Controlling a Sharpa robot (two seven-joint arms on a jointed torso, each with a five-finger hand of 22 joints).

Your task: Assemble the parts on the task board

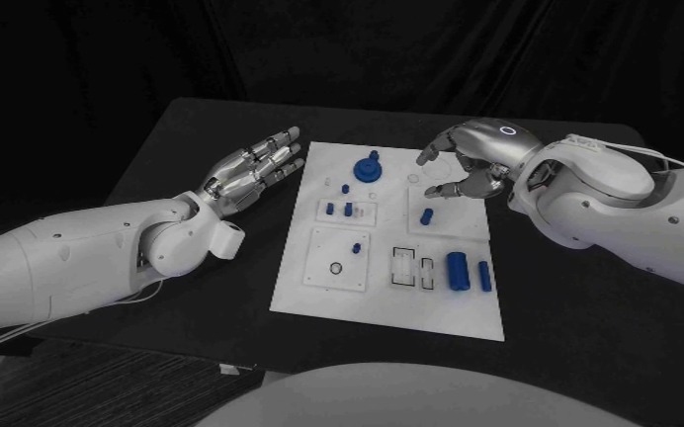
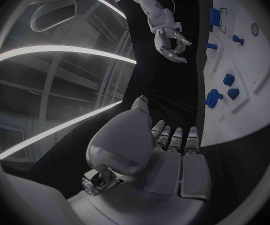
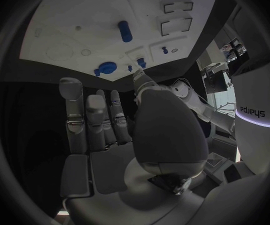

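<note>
The white task board [image 1: 321, 294] lies in the middle of the black table. On it are a blue round knob [image 1: 370, 168], four small blue pegs [image 1: 339, 210], another peg [image 1: 428, 215], a large blue cylinder [image 1: 458, 270] and a slimmer one [image 1: 486, 276]. My left hand [image 1: 257, 170] hovers flat just off the board's left edge, fingers stretched and apart, holding nothing. My right hand [image 1: 464, 165] hangs over the board's far right corner, fingers loosely bent and spread, empty. The right wrist view shows those fingers [image 3: 88, 117] pointing at the board [image 3: 66, 25], with the knob [image 3: 107, 67] ahead.
A black ring [image 1: 335, 270] and rectangular recesses [image 1: 409, 267] sit in the board's near half. Bare black table [image 1: 186, 140] surrounds the board. In the left wrist view the board [image 2: 247, 100] lies beside my left hand [image 2: 166, 145], my right hand [image 2: 170, 42] beyond it.
</note>
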